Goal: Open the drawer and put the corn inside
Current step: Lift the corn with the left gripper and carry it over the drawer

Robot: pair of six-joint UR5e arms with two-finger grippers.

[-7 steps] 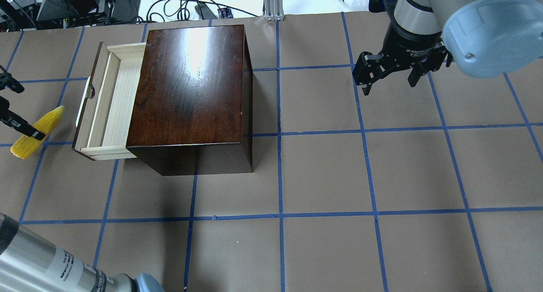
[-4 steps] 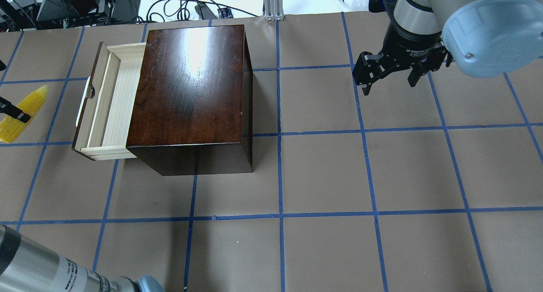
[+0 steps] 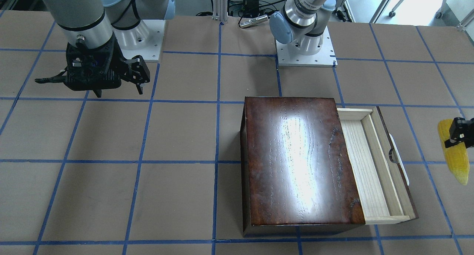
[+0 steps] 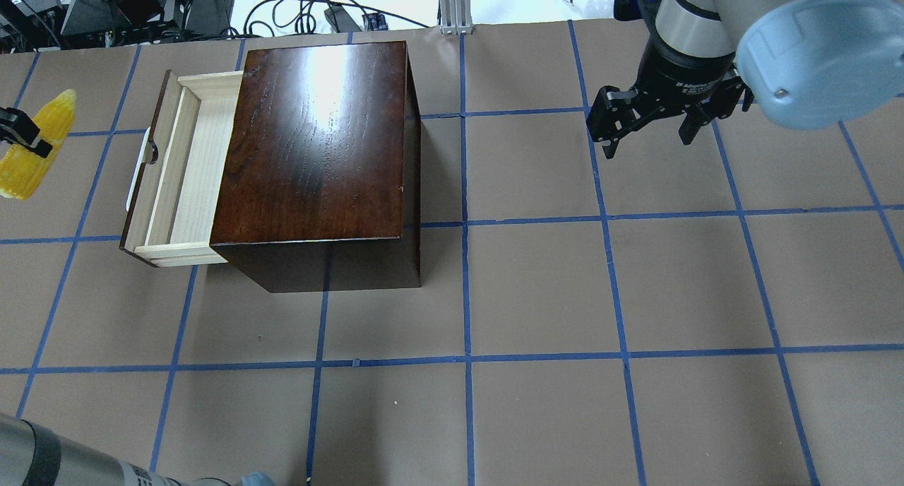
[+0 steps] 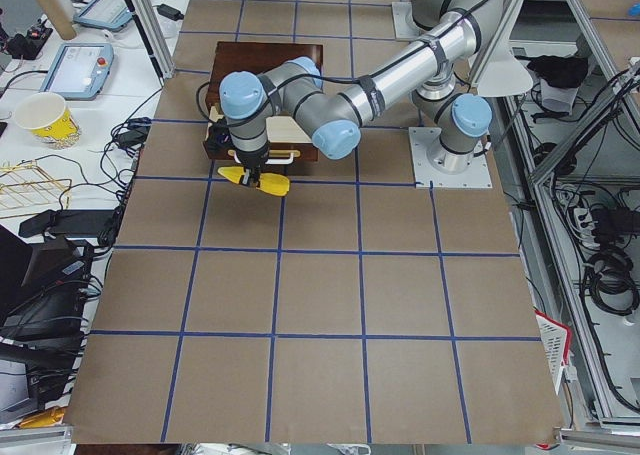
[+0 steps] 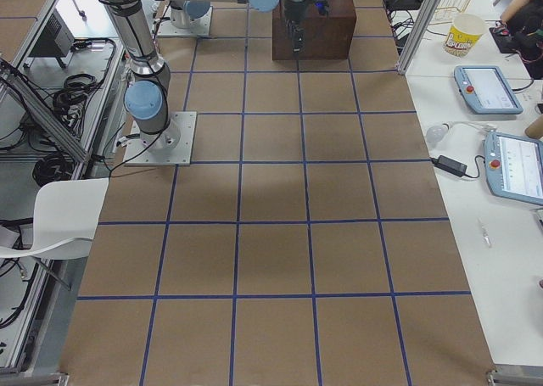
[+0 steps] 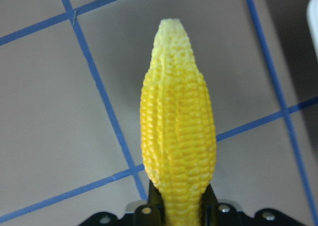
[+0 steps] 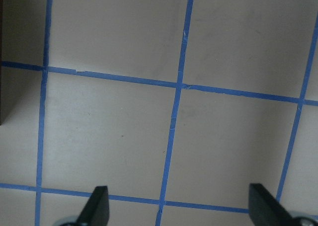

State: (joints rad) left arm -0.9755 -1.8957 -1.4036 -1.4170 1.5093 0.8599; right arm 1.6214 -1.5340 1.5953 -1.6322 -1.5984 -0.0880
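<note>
1. Farther toward 12 o'clock in the overhead view than a second ago: corn [image 4: 28, 164], carried up along the 9 o'clock edge of that view. Same place as before for drawer [image 4: 198, 168], box [image 4: 318, 140] and right gripper [image 4: 648, 138].
2. Clamped on the thick end of the corn: left gripper [image 7: 179, 213], closed down to the cob's width, pinching it from both sides. Pointed tip away from the wrist, toward 1 o'clock in the overhead view.
3. Held over the brown table [image 4: 537, 295], outside the drawer.
4. Pulled out of the dark glossy box toward 9 o'clock: the drawer, pale wooden floor exposed. White handle [image 4: 134, 182] on the dark front panel, at the drawer's 9 o'clock side.
5. Lies at about 10 o'clock from the handle, near it but apart.
6. Spread wide and gripping nothing: the right gripper, at 2 to 3 o'clock from the box and well apart from it. Nothing between the fingertips in the right wrist view but table and blue tape lines [image 8: 171, 116].
</note>
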